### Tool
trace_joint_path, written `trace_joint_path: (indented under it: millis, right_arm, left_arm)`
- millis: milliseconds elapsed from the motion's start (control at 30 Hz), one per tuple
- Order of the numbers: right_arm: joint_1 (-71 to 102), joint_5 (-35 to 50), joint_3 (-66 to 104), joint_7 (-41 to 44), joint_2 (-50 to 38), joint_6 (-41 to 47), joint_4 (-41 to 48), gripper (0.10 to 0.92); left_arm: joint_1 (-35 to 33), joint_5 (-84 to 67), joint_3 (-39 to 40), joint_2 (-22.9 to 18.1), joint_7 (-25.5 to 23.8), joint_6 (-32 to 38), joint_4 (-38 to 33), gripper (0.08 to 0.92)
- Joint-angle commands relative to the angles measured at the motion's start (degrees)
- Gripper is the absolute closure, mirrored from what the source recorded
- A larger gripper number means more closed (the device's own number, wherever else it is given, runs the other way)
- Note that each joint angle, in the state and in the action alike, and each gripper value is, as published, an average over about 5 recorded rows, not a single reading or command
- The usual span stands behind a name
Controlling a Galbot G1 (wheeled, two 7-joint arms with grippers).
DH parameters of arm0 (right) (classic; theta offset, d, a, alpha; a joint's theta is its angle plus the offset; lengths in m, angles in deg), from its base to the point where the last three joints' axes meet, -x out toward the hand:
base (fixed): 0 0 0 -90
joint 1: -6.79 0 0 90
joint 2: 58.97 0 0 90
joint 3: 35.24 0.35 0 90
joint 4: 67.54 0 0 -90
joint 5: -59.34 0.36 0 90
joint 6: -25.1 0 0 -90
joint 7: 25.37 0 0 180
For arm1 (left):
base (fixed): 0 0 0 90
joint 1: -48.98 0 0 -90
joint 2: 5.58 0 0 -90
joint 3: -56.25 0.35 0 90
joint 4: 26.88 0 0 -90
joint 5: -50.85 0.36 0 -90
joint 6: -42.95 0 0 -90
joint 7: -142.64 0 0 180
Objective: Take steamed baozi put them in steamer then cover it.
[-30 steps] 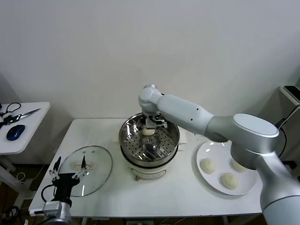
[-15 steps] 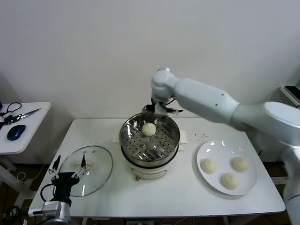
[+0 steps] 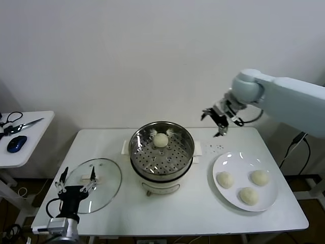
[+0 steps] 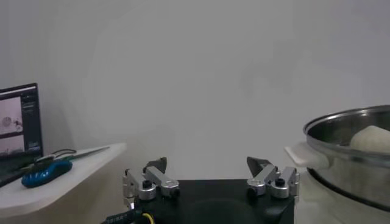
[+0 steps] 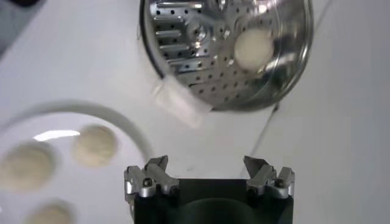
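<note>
You have a white table (image 3: 167, 213) filling the lower half of the head view, with the steamer (image 3: 161, 152) at centre frame, open and uncovered. One steamed baozi (image 3: 161, 140) lies inside it, toward the back of the perforated basket. Three more baozi (image 3: 225, 179) sit on the white plate (image 3: 231, 160) at lower right, so by my judgement roughly a quarter of the loading is done: three transfers and the covering are left. The cover (image 3: 104, 185) lies flat on the table at lower left, well apart from the steamer. Your right gripper (image 3: 219, 118) hangs in the air at right of centre, above the table between steamer and plate, jaws spread wide and carrying nothing. Your left gripper (image 3: 76, 180) is parked at the lower left edge over the cover, likewise spread wide and empty, touching nothing as far as I can tell.
</note>
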Motion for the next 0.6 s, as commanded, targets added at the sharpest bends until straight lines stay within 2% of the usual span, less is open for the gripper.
trace_joint_path:
  millis: [33,267,600]
  right_arm:
    - [22.53,1.32,11.87,0.59,-13.18,11.13,-1.37,0.203]
    - [37.14,-6.13,22.55,0.04,-8.63,9.58,3.63,0.203]
    - [40.84,-9.2,26.65,-0.48,-0.95,8.86,10.35,0.203]
  left_arm:
    - [-0.52,0.34,-0.1,0.06,-0.01,0.23,-0.27,0.177]
    - [-0.85,0.55,-0.52,0.08,0.04,0.38,0.26,0.177]
    - [-1.31,0.56,-0.81,0.14,0.04,0.61,0.44,0.177]
